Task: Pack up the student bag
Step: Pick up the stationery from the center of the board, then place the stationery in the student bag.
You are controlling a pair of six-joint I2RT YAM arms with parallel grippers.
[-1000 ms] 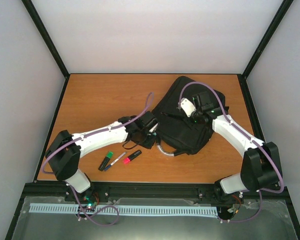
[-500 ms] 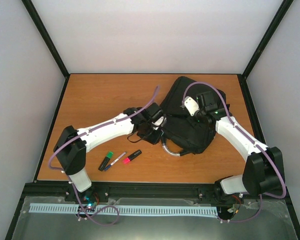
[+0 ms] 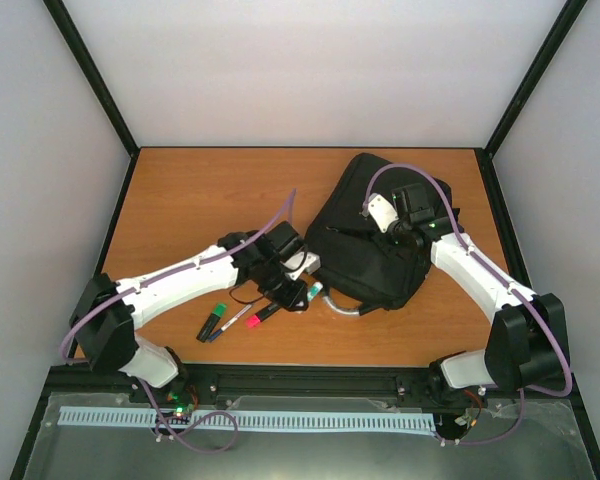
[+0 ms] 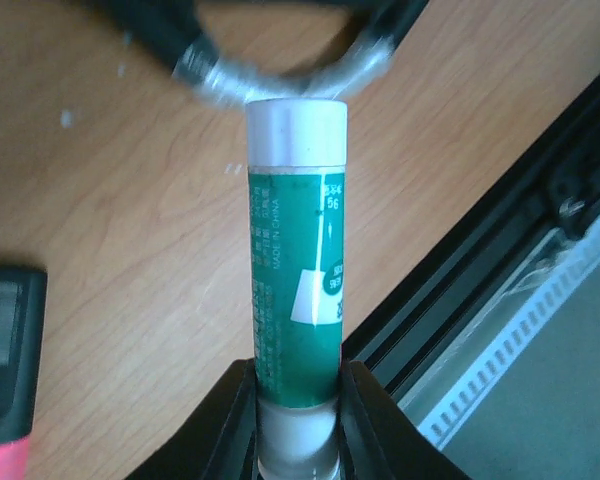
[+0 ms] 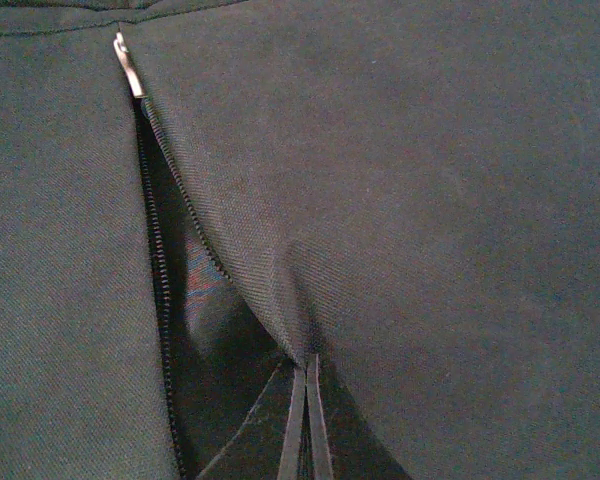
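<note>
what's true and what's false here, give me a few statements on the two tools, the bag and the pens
1. The left tool is shut on a green glue stick with a white cap. True.
2. The right tool hangs open over bare wood. False: it pinches the cloth of the large black fabric backpack.
3. The backpack's zip is open. True.
4. The black marker with a green cap lies inside the backpack. False: it lies on the wooden table, near the pink-tipped black highlighter.
</note>
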